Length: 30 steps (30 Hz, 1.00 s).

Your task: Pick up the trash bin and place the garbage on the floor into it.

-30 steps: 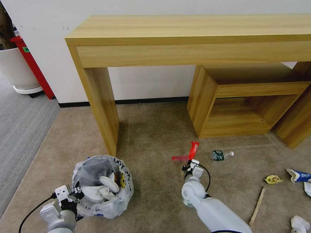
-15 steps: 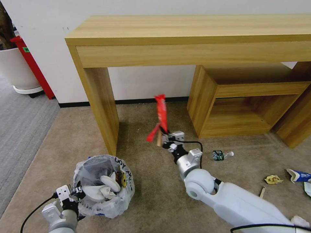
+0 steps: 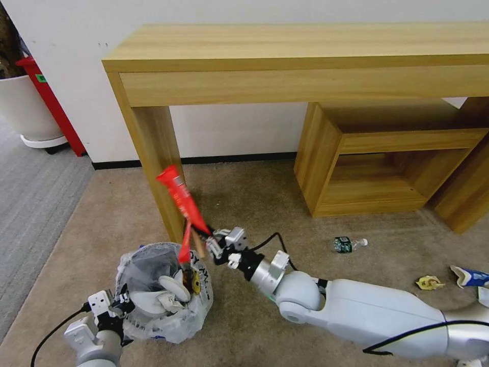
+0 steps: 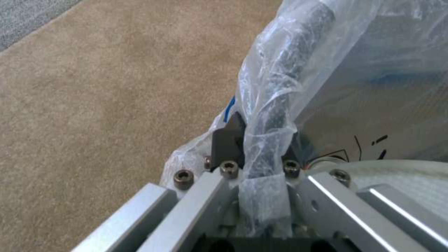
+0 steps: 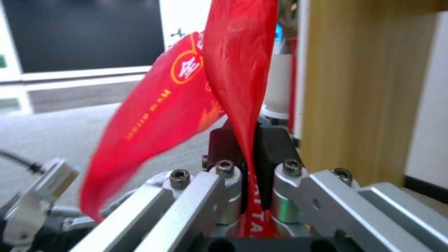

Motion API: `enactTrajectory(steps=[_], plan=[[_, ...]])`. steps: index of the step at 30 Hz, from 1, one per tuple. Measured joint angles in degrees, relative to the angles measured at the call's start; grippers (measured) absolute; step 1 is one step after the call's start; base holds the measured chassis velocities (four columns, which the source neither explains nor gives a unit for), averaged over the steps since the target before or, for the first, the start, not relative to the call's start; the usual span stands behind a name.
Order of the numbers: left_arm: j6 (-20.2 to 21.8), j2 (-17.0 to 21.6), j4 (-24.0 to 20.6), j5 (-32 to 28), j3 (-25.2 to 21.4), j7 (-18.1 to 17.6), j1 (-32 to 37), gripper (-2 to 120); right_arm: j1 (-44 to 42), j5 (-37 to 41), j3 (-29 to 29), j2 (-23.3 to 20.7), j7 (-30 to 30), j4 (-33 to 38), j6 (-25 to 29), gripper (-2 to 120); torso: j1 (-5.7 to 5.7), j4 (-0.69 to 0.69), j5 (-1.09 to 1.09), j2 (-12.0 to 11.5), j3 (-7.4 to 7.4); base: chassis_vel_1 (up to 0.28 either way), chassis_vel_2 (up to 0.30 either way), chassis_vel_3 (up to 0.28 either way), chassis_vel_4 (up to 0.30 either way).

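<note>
Wrapper (image 3: pixel 182 199) (red) clamped in right pincer (image 3: pixel 205 243), above trash bin (image 3: pixel 163 293)

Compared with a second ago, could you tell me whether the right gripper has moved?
Yes. The right gripper, shut on the red wrapper, has swung toward the robot's left, away from the green-labelled bottle, to beside the desk leg at the trash bin.

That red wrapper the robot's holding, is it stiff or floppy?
Probably floppy and light: the red wrapper folds over where the right gripper pinches it, one end drooping toward the trash bin. Its thin creased film looks likely to flutter when swung.
</note>
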Motion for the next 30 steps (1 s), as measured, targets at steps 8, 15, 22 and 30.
enactTrajectory(steps=[8,15,22,30], plan=[[0.07,0.09,-0.95,-0.28,-0.34,-0.1,0.41,0,2.16,-2.76,-4.42,2.95,-0.35,-5.03,0.59,3,0.0,0.0,0.0,0.01,0.0,0.0,0.0,0.0,0.0],[0.1,-0.19,-1.26,-0.26,-0.31,-0.12,0.56,0,1.96,-4.36,-6.66,6.4,-0.19,-9.45,0.6,3,0.0,0.0,0.01,0.0,0.0,0.0,0.0,0.0,0.0],[0.16,-0.22,-1.44,-0.3,-0.4,-0.13,0.46,0,0.95,-5.79,-8.48,9.69,0.2,-12.27,0.6,3,0.0,-0.01,0.01,0.0,0.0,0.0,0.0,0.0,0.0],[0.16,-0.29,-1.97,-0.45,-0.66,-0.16,0.66,0,0.64,-8.42,-10.26,14.11,0.82,-16.83,0.78,3,0.0,0.0,0.01,0.0,0.0,0.0,0.0,0.0,0.0]])
